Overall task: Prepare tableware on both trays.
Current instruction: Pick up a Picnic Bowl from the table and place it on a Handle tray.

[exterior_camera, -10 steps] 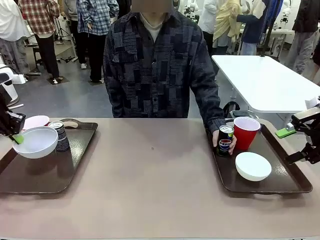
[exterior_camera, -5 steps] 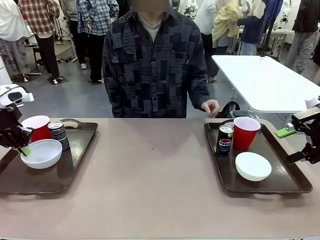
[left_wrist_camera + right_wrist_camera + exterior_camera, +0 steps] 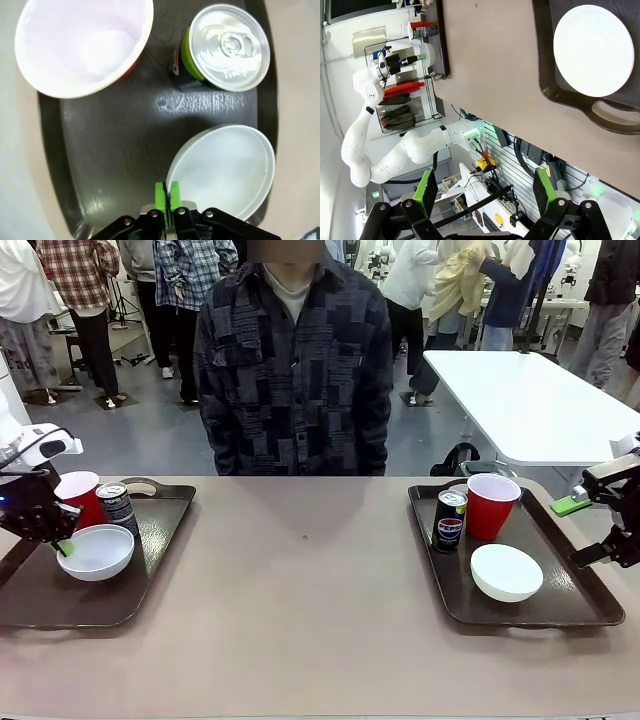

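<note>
Tableware sits in full or nearly full sets on both trays, so the job looks close to finished. On the right tray [image 3: 585,612] stand a Pepsi can [image 3: 450,520] and a red cup [image 3: 491,505] side by side at the far end, with a white bowl [image 3: 506,572] nearer the robot. The left tray [image 3: 150,570] carries its own red cup [image 3: 77,496], a can [image 3: 118,508] just beside it, with a white bowl [image 3: 96,552] held in front of them.

The left tool [image 3: 167,193] is clenched on the rim of that bowl, green pads pinching the edge; the bowl is still being lowered, just above the tray floor. What seems left is for this tool to set it down, let go and draw clear. The right tool [image 3: 484,186] is spread wide and grips nothing, hanging off the outer edge of the right tray above the tabletop [image 3: 310,580]. The person stands at the far side.
</note>
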Action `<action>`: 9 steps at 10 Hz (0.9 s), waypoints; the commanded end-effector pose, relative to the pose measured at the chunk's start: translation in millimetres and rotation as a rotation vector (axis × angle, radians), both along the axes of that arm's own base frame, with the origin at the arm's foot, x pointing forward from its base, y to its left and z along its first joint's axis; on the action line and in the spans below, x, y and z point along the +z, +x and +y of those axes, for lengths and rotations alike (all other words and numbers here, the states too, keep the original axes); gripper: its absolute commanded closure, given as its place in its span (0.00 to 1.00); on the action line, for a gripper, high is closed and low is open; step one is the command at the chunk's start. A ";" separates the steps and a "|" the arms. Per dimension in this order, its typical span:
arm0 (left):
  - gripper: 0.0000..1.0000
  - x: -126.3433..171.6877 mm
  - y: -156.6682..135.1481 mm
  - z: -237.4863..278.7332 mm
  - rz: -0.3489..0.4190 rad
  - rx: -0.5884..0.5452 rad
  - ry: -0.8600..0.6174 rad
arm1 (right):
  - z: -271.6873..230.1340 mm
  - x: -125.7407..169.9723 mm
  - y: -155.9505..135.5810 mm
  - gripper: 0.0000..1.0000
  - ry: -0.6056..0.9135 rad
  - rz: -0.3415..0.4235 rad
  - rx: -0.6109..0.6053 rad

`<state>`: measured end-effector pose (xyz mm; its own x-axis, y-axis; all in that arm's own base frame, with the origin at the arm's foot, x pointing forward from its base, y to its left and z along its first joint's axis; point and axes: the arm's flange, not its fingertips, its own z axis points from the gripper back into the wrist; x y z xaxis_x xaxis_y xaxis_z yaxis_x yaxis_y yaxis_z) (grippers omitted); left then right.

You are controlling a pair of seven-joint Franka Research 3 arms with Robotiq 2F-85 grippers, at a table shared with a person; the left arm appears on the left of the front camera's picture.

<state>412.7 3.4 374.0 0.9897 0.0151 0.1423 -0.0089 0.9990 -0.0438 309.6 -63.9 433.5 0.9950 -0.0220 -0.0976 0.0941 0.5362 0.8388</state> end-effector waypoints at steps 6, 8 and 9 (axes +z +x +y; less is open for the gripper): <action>0.22 -35.1 -23.5 -9.7 0.019 0.040 0.029 | -0.6 -0.5 -0.4 0.00 0.004 0.003 0.001; 0.02 -19.5 -25.8 -9.4 0.014 0.045 0.016 | -0.6 -0.5 -0.4 0.00 0.004 0.003 0.001; 0.00 -12.3 -30.9 -12.1 0.007 0.042 0.003 | -0.6 -0.5 -0.4 0.00 0.004 0.003 0.001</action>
